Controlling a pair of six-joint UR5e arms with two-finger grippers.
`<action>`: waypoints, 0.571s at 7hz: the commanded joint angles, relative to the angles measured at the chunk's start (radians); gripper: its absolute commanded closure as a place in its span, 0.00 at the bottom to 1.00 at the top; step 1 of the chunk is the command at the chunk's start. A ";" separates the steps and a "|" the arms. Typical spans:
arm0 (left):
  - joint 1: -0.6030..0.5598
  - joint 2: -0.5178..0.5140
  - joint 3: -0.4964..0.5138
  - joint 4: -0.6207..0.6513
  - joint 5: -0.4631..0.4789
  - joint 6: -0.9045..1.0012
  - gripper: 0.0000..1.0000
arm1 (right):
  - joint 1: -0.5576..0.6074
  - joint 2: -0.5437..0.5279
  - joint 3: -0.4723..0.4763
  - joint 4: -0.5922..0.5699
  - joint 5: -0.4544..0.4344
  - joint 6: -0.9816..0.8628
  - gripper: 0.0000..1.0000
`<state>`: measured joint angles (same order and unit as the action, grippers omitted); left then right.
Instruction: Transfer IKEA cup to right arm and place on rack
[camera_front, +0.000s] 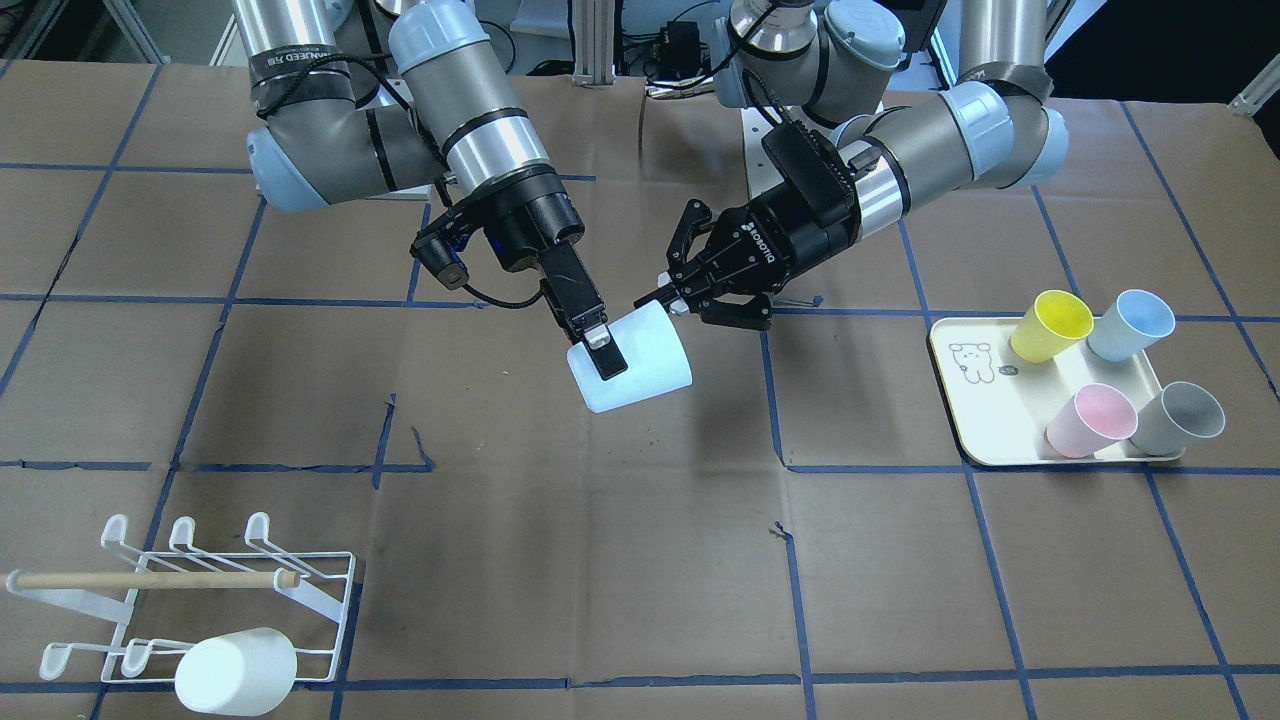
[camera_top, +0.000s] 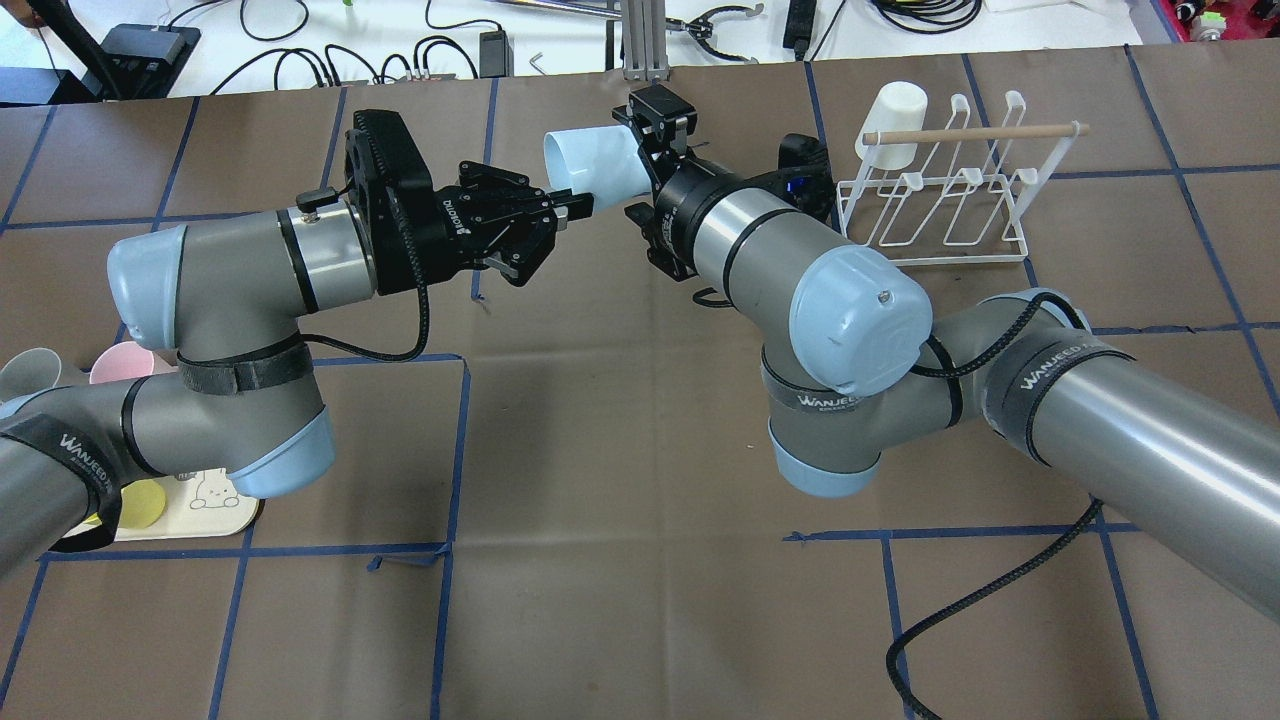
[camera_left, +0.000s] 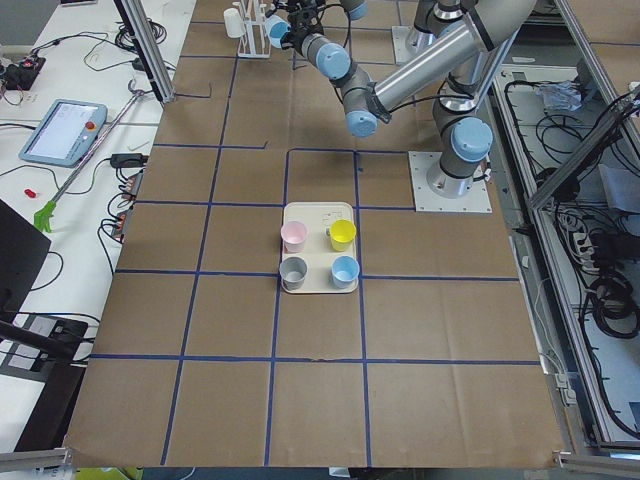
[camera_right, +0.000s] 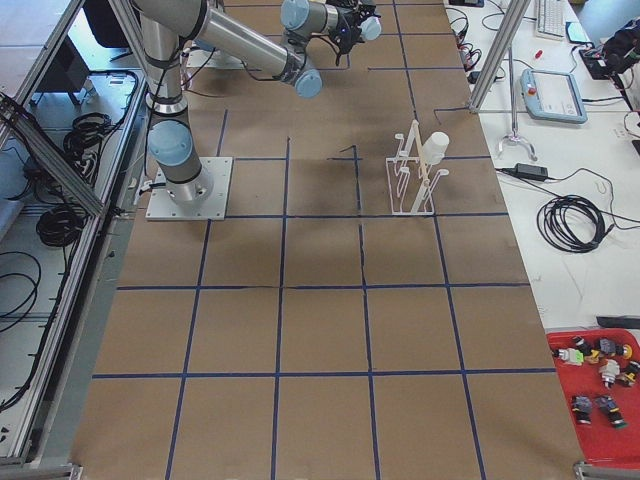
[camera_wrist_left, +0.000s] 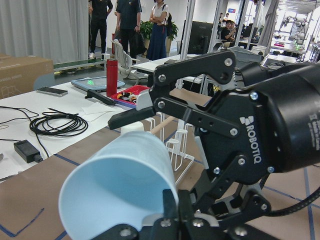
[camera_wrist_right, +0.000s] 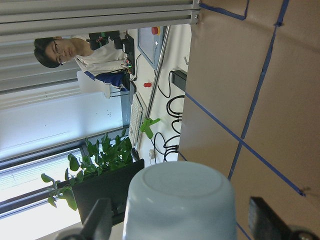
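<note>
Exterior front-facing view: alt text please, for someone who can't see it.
A pale-blue cup is held in mid-air at the centre: the left gripper pinches its rim, the right gripper straddles its body. A rack bearing one white cup sits at the view's lower left; a tray with four coloured cups at its right.

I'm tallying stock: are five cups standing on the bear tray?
No, the tray holds only four: a yellow cup, a blue cup, a pink cup and a grey cup.

A pale-blue cup (camera_top: 590, 165), met from both ends.
The left gripper (camera_top: 578, 205) pinches its rim; the right gripper (camera_top: 628, 163) straddles its base end. To the right, a rack (camera_top: 940, 215) carries a white cup (camera_top: 893, 122).
</note>
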<state>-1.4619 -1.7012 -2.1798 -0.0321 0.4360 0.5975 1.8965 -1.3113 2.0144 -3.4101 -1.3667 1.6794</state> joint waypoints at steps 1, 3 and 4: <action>0.000 0.000 0.000 0.000 0.000 -0.001 0.99 | 0.001 0.004 -0.002 0.000 0.000 -0.001 0.07; 0.000 0.000 0.000 0.000 0.001 -0.001 0.98 | 0.001 0.004 -0.002 -0.001 0.009 -0.004 0.29; 0.000 0.000 0.000 0.000 0.001 -0.001 0.98 | 0.001 0.004 -0.002 -0.003 0.011 -0.007 0.38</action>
<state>-1.4619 -1.7012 -2.1798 -0.0323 0.4367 0.5967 1.8975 -1.3068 2.0126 -3.4116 -1.3590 1.6755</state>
